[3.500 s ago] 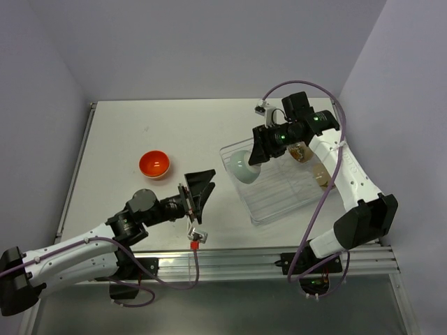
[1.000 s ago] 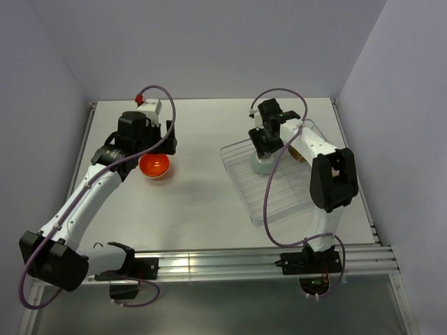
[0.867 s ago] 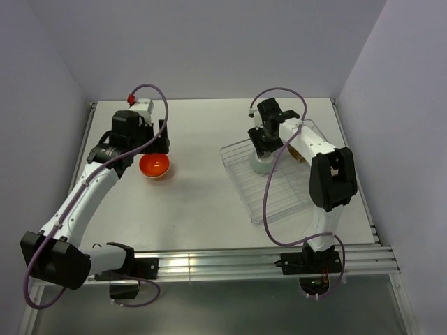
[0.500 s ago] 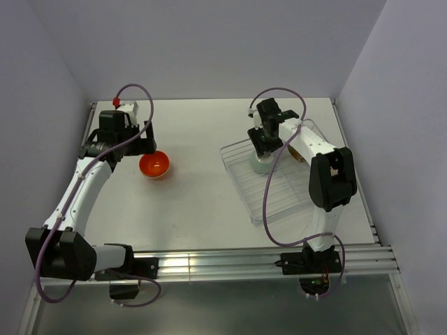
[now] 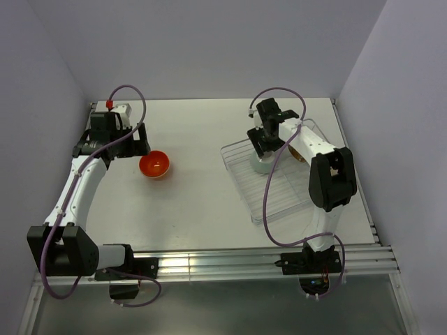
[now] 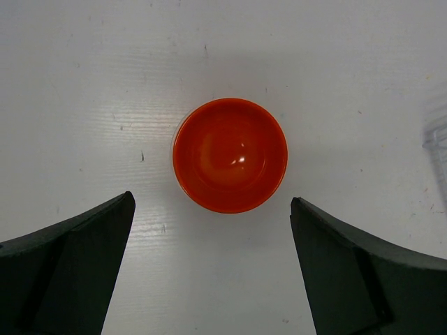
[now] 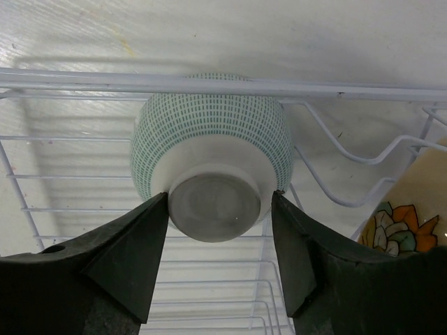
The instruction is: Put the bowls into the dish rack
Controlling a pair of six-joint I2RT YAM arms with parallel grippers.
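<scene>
Left gripper (image 6: 211, 201): jaws spread wide, above the orange bowl (image 6: 230, 155).
Orange bowl: upright on the table (image 5: 209, 132), well apart from the dish rack (image 5: 279, 202).
Mint bowl (image 7: 209, 132): upside down in the rack's far-left corner.
Right gripper (image 7: 218, 199): fingers close against both sides of the mint bowl; cannot tell whether it is gripping.

no readable text in any view, no labels or brand marks, no numbers or signs

White table (image 5: 202, 202), perhaps lilac walls (image 5: 209, 42)
</scene>
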